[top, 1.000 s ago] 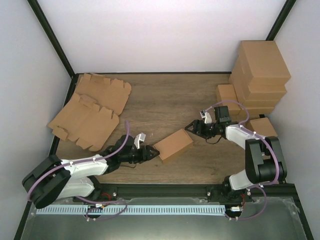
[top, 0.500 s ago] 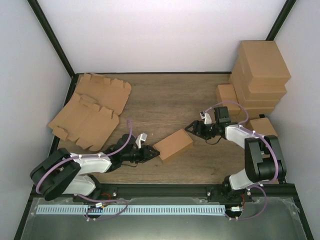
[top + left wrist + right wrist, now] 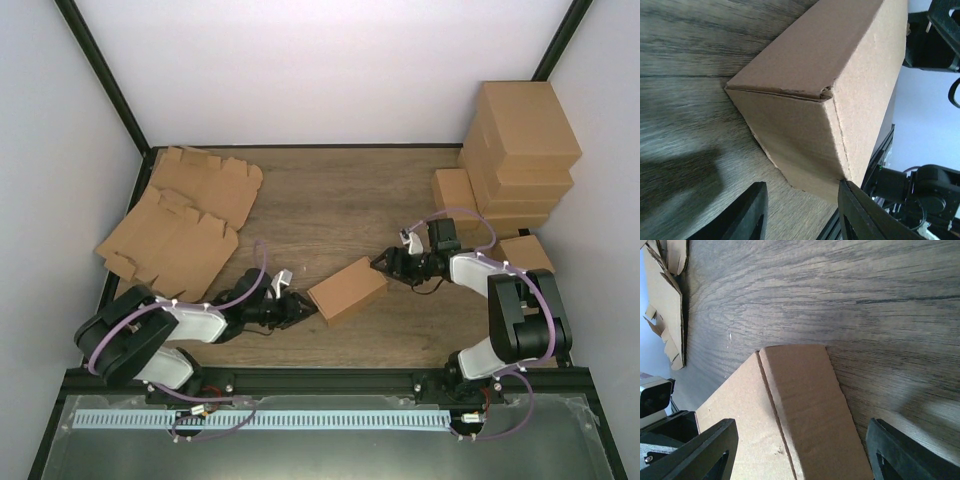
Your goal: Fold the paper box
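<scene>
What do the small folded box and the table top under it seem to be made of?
The paper box: plain brown cardboard, matte and slightly fibrous, with pressed crease lines and a raw cut edge at its corner. The table top: dark grey-brown wood by its look, with long grain lines and a dull finish; it may be a wood-pattern laminate, and the pictures do not settle that.
</scene>
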Robot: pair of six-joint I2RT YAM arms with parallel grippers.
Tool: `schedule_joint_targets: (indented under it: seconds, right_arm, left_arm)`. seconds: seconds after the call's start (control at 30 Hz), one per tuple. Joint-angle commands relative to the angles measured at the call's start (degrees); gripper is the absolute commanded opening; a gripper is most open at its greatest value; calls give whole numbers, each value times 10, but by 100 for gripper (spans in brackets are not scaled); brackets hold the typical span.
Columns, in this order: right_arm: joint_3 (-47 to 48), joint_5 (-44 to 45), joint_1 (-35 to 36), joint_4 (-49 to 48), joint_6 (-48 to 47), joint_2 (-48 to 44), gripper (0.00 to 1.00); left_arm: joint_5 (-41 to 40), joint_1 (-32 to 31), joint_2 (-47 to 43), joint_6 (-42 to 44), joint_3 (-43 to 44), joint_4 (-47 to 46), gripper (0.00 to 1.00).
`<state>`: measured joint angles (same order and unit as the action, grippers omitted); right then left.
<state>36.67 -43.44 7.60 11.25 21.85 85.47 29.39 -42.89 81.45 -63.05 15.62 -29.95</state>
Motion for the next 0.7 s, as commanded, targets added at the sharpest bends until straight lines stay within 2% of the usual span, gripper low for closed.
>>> schedule_joint_targets:
  seconds: [0.0, 0.23, 0.33, 0.6, 0.67]
  right_arm:
    - [0, -2, 1, -5, -7, -3, 73]
    - [0, -1, 1, -8, -8, 0, 73]
    - [1, -5, 1, -13, -6, 4, 73]
    - [-2, -4, 1, -11, -8, 0, 73]
    - [-4, -3, 1, -10, -9, 0, 73]
  left_arm:
    - [25, 3, 16, -5, -6, -67, 42]
    - [6, 3, -33, 3, -1, -29, 45]
    - [10, 3, -20, 10, 12, -17, 46]
    - [11, 3, 28, -9, 5, -43, 37]
    - [5, 3, 28, -9, 4, -35, 32]
